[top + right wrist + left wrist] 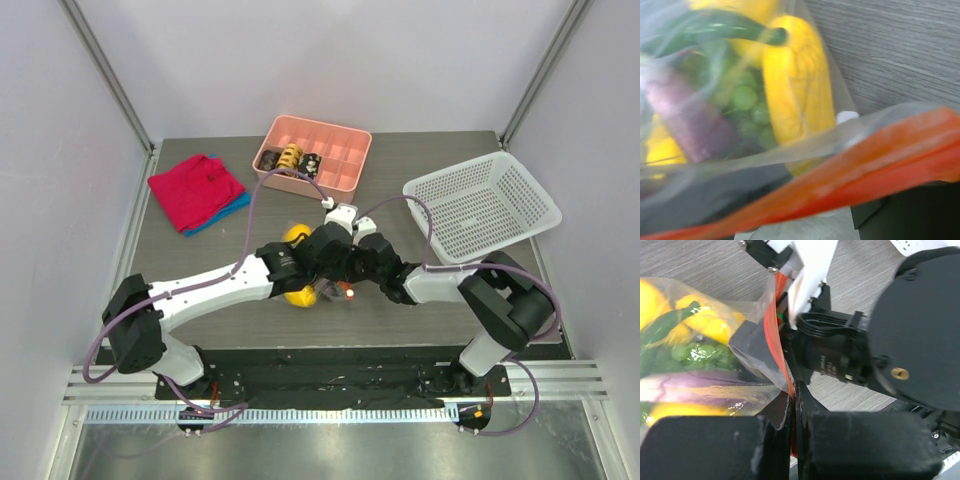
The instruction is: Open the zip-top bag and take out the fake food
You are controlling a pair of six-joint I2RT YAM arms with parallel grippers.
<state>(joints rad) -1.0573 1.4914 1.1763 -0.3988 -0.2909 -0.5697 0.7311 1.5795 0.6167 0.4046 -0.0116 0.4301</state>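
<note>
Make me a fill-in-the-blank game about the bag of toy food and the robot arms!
1. The fake food sits ___ the zip-top bag.
2. The grapes are the color ___.
3. The left gripper pinches the bag's orange-red ___ strip.
4. The mesh basket is the color ___.
Missing words: inside; green; zipper; white.
</note>
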